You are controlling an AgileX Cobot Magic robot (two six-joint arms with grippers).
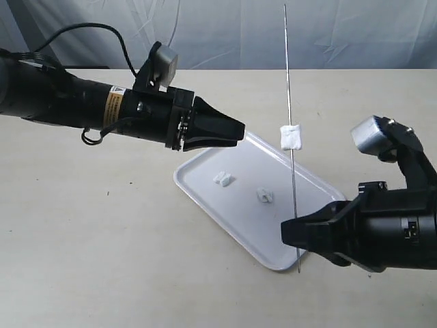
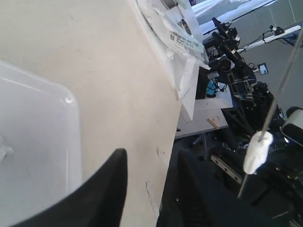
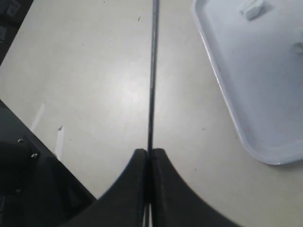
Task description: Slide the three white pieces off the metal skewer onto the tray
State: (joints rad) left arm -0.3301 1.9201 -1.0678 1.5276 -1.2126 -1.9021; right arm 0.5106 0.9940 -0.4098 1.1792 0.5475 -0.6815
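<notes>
The right gripper [image 1: 287, 229] pinches the skewer [image 1: 289, 82] upright at centre right. The left gripper [image 1: 239, 130], jaws spread and empty, sits left of it. A sideways shove could tilt the thin rod and drop the threaded white piece [image 1: 291, 137] beyond the tray [image 1: 235, 208]. Count: one skewer, one tray, three pieces; the second piece [image 1: 223, 180] and third piece [image 1: 264, 195] lie on the tray.

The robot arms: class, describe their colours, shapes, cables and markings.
The left arm and right arm are matte black. The left carries a yellow label and a looping black cable. A grey camera box tops each wrist. The left hand and right hand taper into black wedges.
</notes>
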